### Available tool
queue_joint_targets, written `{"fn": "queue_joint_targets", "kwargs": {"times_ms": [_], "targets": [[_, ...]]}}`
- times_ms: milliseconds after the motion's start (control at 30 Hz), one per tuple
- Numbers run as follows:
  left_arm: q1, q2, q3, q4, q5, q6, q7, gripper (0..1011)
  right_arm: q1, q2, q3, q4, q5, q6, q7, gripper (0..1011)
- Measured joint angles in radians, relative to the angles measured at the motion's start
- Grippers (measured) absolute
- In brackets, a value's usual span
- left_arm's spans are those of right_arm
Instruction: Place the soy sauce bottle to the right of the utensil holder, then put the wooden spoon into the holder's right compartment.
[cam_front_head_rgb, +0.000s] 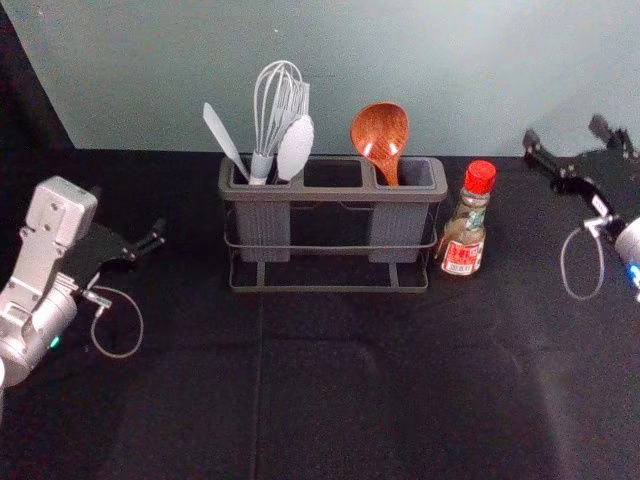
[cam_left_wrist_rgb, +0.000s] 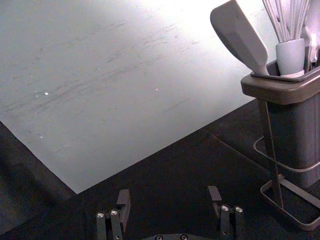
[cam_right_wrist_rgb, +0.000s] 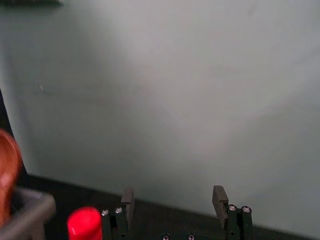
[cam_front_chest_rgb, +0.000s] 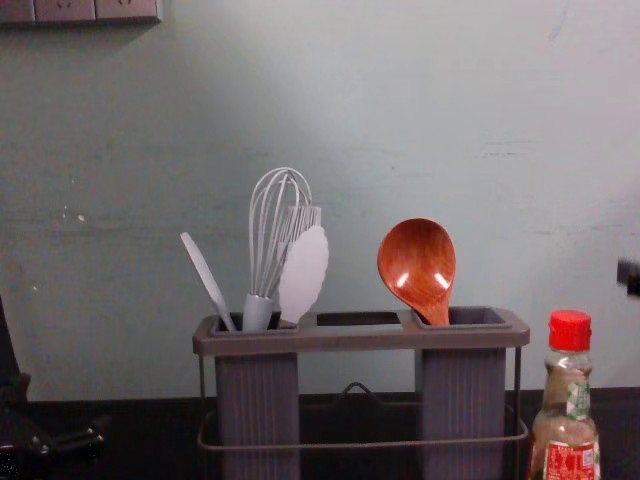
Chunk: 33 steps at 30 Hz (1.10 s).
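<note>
The wooden spoon (cam_front_head_rgb: 380, 132) stands bowl-up in the right compartment of the grey utensil holder (cam_front_head_rgb: 330, 289); the chest view has the spoon (cam_front_chest_rgb: 418, 265) leaning slightly left. Upright just right of the holder is the soy sauce bottle (cam_front_head_rgb: 463, 225), red-capped. My right gripper (cam_front_head_rgb: 568, 140) is open at the right, beyond the bottle; in its wrist view the gripper (cam_right_wrist_rgb: 172, 207) has nothing between its fingers, with the red cap (cam_right_wrist_rgb: 84, 223) beside them. Left of the holder, my left gripper (cam_front_head_rgb: 150, 238) is also open, and its wrist view shows the gripper (cam_left_wrist_rgb: 167, 202) empty.
A whisk (cam_front_head_rgb: 273, 115), a spatula (cam_front_head_rgb: 224, 137) and other pale utensils stand in the holder's left compartment. Behind the black-covered table (cam_front_head_rgb: 330, 400) rises a pale wall (cam_front_chest_rgb: 500, 130), with socket panels (cam_front_chest_rgb: 80, 10) at its upper left in the chest view.
</note>
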Motion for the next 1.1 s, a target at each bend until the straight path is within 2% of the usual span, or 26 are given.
{"fn": "queue_joint_targets", "kwargs": {"times_ms": [233,400,733,1100], "targets": [[0.000,0.000,0.000,0.000,0.000,0.000,0.000,1011,0.008,-0.006,-0.011,0.091,-0.023,-0.007,0.006,1003],[0.000,0.000,0.000,0.000,0.000,0.000,0.000,1011,0.028,-0.008,-0.034,0.150,-0.054,0.003,0.017,1003],[0.000,0.000,0.000,0.000,0.000,0.000,0.000,1011,0.061,-0.016,-0.054,0.195,-0.089,0.000,0.026,1003],[0.000,0.000,0.000,0.000,0.000,0.000,0.000,1011,0.084,-0.023,-0.054,0.224,-0.099,-0.027,0.034,1003]]}}
